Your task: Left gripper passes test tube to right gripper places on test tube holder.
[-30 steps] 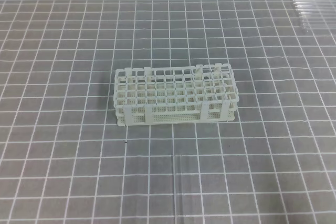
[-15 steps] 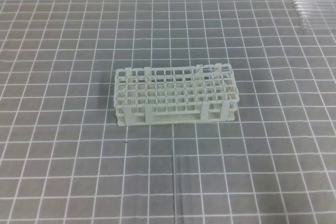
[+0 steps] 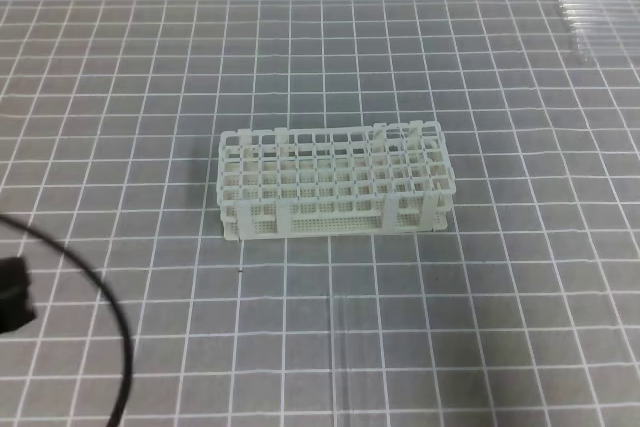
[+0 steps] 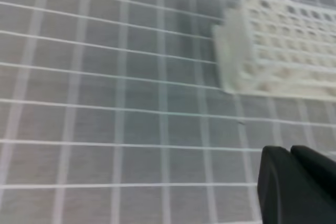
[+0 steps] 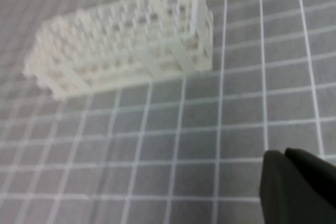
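The white test tube holder (image 3: 332,185) stands upright in the middle of the grey gridded mat, with nothing in the holes I can make out. A faint clear test tube (image 3: 342,347) seems to lie on the mat in front of it, pointing toward the near edge. A black part of my left arm (image 3: 12,293) with a looping cable shows at the left edge, well left of the holder. In the left wrist view the left gripper (image 4: 292,151) is shut and empty, with the holder (image 4: 283,61) beyond it. The right gripper (image 5: 284,153) is shut and empty, the holder (image 5: 126,45) ahead to its left.
Several more clear tubes (image 3: 595,17) lie side by side at the far right corner of the mat. A pale wall runs along the mat's back edge. The black cable (image 3: 118,347) curves down over the near left of the mat.
A black part of my left arm and its cable have come into the exterior high view at the left edge. The holder and the tubes have not moved.
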